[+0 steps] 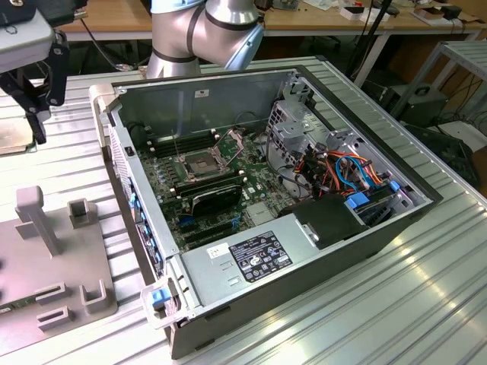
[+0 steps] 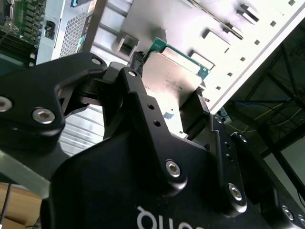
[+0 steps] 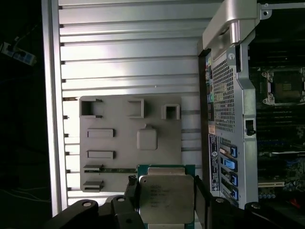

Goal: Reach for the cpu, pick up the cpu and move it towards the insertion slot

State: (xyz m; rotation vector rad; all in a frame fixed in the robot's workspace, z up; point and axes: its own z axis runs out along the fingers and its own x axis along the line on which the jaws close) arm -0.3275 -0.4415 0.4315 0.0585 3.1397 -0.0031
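Observation:
My gripper (image 3: 167,193) is shut on the cpu (image 3: 167,202), a flat square chip with a pale silvery face and a green edge. Black fingers (image 3: 132,193) press it from two sides. The second wrist view shows the cpu (image 2: 174,90) between the same black fingers (image 2: 138,102). It hangs above the grey fixture plate (image 3: 119,138), off the table. In the exterior view the gripper (image 1: 30,114) is up at the far left, outside the computer case. The insertion slot (image 1: 196,166), a silver-framed socket with a dark centre, lies on the green motherboard, well apart from the cpu; the first wrist view shows the insertion slot (image 3: 285,86) too.
The open computer case (image 1: 358,228) lies on a ribbed metal table (image 1: 426,304), with a drive cage (image 1: 293,125), coloured cables (image 1: 342,171) and a power supply (image 1: 251,258) inside. The case's side wall (image 3: 224,109) stands between the fixture plate (image 1: 53,251) and the motherboard.

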